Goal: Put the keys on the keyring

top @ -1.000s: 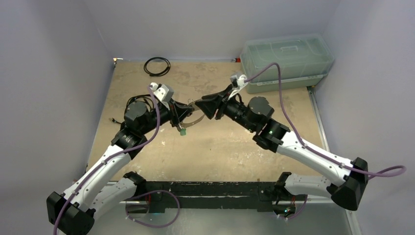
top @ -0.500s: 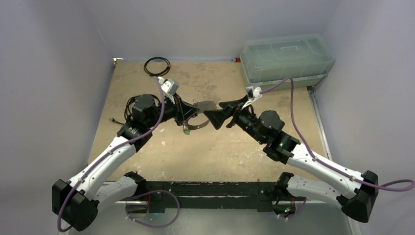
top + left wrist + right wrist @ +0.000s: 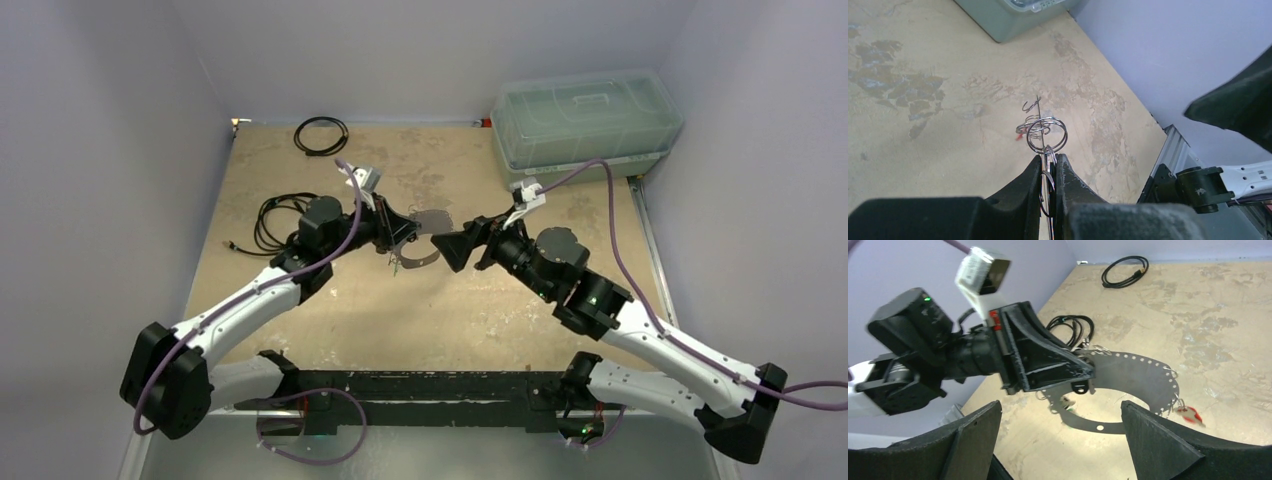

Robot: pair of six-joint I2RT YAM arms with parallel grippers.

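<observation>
**Left gripper [image 3: 397,240] pinches the keyring [image 3: 424,258]; right gripper [image 3: 447,250] gapes beside it**

Top view: the left gripper holds the keyring above the middle of the table [image 3: 480,310]. The ring juts toward the right gripper, which faces it from close by; whether they touch cannot be told here.

Left wrist view: the fingers [image 3: 1029,182] are pressed together on the ring's thin edge. Wire loops [image 3: 1047,134] stand just past the tips, with a red key [image 3: 1020,136] behind them.

Right wrist view: the right fingers [image 3: 970,440] are spread wide with nothing gripped. The flat ring lies just ahead of the tips, one end clamped in the left gripper. The red key hangs at its right rim.
</observation>
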